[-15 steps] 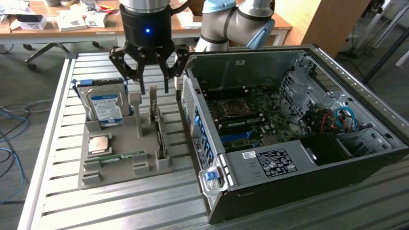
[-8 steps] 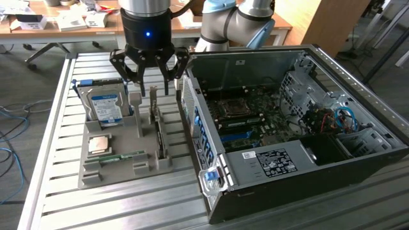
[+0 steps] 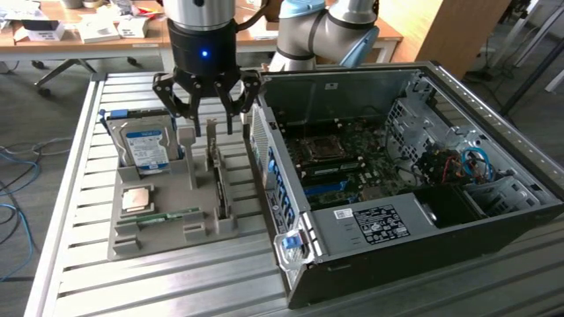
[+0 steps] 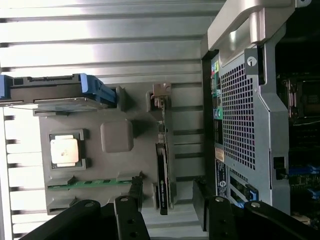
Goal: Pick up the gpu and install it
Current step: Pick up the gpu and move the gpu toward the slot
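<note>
The gpu (image 3: 218, 179) is a thin card standing on edge in a slot of the grey tray (image 3: 168, 232), its silver bracket at the far end. My gripper (image 3: 205, 119) hangs open above the card's body, its dark fingers (image 3: 231, 117) apart and holding nothing. In the wrist view the gpu (image 4: 162, 167) runs lengthwise between the two fingertips (image 4: 135, 192) of the gripper (image 4: 167, 200), which touch nothing. The open computer case (image 3: 397, 172) lies to the exterior view's right of the tray, its motherboard (image 3: 344, 158) exposed.
The tray (image 4: 140, 125) also holds a silver hard drive with a blue-white label (image 3: 145, 148) (image 4: 55, 95), a square processor (image 3: 139, 198) (image 4: 64, 150) and a green memory stick (image 3: 163, 216) (image 4: 90, 183). The case's perforated rear wall (image 4: 245, 110) stands close beside the gpu.
</note>
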